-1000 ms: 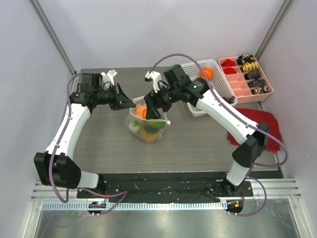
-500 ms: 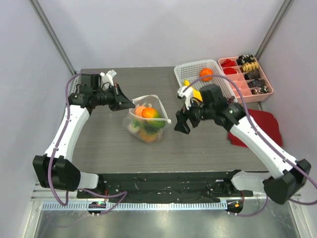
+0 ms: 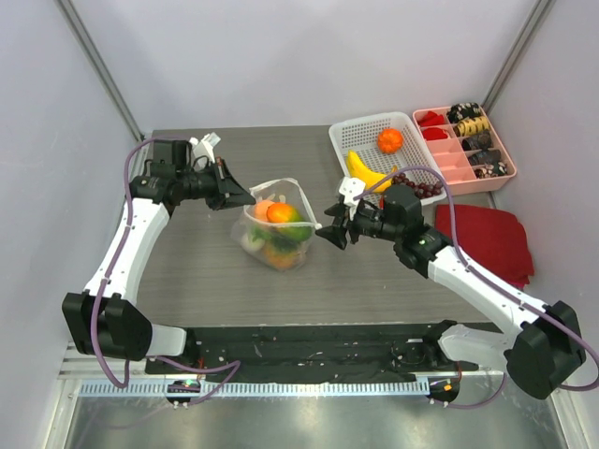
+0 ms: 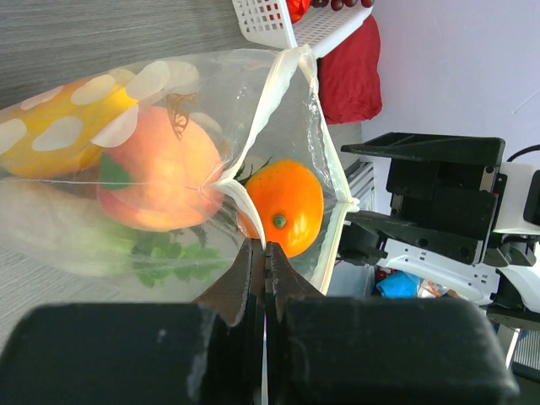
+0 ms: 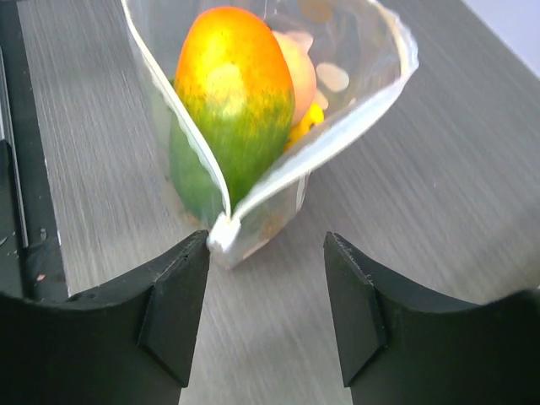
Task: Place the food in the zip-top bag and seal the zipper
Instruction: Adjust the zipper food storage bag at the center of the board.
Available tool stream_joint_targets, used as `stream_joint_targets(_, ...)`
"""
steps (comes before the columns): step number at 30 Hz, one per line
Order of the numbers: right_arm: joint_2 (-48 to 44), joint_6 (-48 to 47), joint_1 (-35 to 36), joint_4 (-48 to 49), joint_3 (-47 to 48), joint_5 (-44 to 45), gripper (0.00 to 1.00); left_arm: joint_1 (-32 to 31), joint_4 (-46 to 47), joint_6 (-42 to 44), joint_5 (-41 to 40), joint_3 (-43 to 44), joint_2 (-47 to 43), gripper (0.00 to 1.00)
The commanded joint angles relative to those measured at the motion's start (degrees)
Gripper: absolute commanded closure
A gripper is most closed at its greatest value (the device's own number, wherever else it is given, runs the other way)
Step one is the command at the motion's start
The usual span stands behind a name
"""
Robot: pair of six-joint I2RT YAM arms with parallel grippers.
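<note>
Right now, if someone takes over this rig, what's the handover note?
Left tool: shut on the mouth edge of the zip-top bag, holding it up.
Right tool: open, empty, facing the bag's near corner.
Done: several toy foods are inside, among them a mango and a peach.
Left: the zipper gapes open; seal it. The basket holds a banana, an orange fruit and grapes; load them first if they count.
</note>
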Motion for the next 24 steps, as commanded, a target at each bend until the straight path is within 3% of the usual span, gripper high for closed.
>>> stream_joint_targets(1,1.2,-0.9,0.5,12.3,-0.4,-3.1,0.41,0.1,0.9,0.8,1.3,1.1,-1.7,1.0)
stream_joint_targets(10,3.4,-2.1,2.1,13.4,-2.3,-3.4,0.45,0.1,0.5,1.2,1.3,1.1,-1.4,1.0)
stream_joint_targets(15,2.9,-2.9,2.3,12.7,-3.8,-2.5,0.39,0.5,0.4,1.4,1.5,1.0,-1.5,1.0)
stream_joint_targets(18,3.3,-2.5,2.2,13.2,-3.7,-1.6,0.49,0.5,0.4,1.5,1.6,0.8,-1.6,1.0)
stream_joint_targets(19,3.4,-2.2,2.3,13.6,-3.6,-1.2,0.62,0.4,0.2,1.7,1.5,0.7,-1.5,1.0)
stream_joint_targets(21,3.7,-1.2,2.2,13.9,-3.3,0.0,0.77,0.5,-0.4,2.1,1.2,0.9,-1.6,1.0)
stream_joint_targets(22,3.6,-1.0,2.3,14.0,-3.1,0.5,0.94,0.5,-0.7,2.6,0.8,1.3,-1.7,1.0)
stream_joint_targets(24,2.9,-0.5,2.3,14.2,-3.1,1.3,0.99,0.4,-2.7,4.6,-0.3,1.9,-1.7,1.0)
